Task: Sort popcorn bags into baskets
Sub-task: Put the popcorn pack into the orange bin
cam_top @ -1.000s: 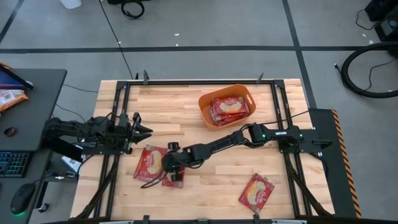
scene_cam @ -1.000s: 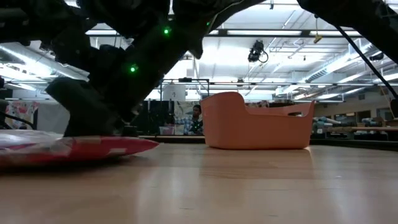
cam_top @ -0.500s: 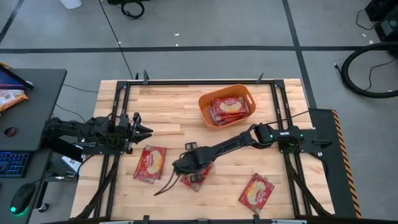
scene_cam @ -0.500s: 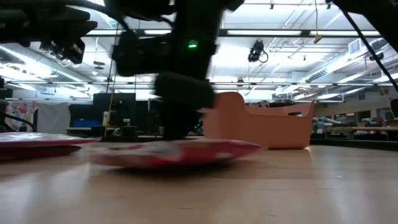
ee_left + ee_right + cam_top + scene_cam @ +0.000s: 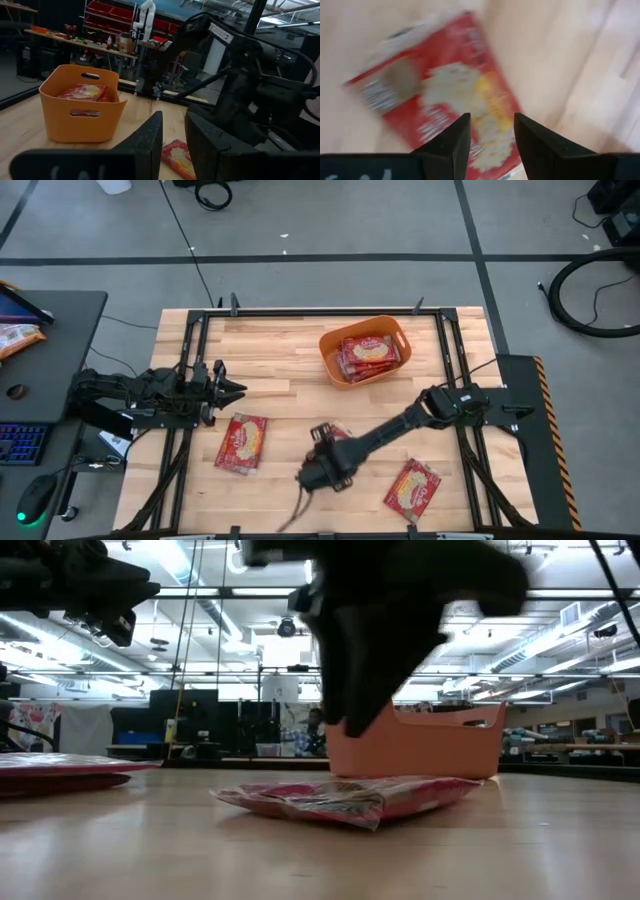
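Here a red popcorn bag (image 5: 447, 100) lies flat on the wooden worktop (image 5: 290, 370) directly beneath the right gripper (image 5: 490, 131), whose jaws stand parted and empty above it (the packet shows through the gap, untouched). From overhead the arm hides most of that packet near the worktop's front middle. Another bag (image 5: 241, 442) lies to its left, a third (image 5: 412, 489) toward the front right, and more fill the orange tub (image 5: 329, 350) at the back. The left gripper (image 5: 172, 136) waits at the left edge, jaws slightly apart.
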Controlling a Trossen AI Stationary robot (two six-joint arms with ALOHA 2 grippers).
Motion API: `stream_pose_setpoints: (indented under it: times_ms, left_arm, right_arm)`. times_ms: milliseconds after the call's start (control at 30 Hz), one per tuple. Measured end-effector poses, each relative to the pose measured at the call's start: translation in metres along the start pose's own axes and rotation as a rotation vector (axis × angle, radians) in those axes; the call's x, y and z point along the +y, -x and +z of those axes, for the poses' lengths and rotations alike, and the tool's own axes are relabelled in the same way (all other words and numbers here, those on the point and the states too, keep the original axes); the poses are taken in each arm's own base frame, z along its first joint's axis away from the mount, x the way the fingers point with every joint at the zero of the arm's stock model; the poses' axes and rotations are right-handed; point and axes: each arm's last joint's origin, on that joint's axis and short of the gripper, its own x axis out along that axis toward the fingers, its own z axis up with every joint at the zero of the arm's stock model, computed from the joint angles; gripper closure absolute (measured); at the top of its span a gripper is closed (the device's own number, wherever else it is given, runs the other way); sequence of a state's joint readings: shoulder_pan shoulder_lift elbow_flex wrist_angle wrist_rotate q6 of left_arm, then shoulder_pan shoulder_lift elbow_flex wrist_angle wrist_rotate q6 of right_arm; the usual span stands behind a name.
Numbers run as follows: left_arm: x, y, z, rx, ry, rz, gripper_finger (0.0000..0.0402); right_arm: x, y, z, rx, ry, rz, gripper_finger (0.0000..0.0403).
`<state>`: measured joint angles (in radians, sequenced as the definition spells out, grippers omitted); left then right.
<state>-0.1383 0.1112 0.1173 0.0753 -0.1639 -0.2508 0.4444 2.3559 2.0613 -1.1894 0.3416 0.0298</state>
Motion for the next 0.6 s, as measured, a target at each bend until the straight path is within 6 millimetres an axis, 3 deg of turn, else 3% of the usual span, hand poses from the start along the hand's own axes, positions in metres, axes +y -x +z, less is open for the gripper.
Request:
stream_pose_setpoints:
  times_ms: [233,600]
  left_arm:
    - [0.0,0.0,0.0,-0.001,0.0,0.007,0.0315]
    - [0.001,0.0,0.0,-0.005,0.0,0.026,0.0315]
  right_arm:
    - [0.042,0.011,-0.007,0.0,0.111,-0.039,0.0248]
    - [0.075,-0.009,-0.024,0.035,0.139,-0.084,0.0245]
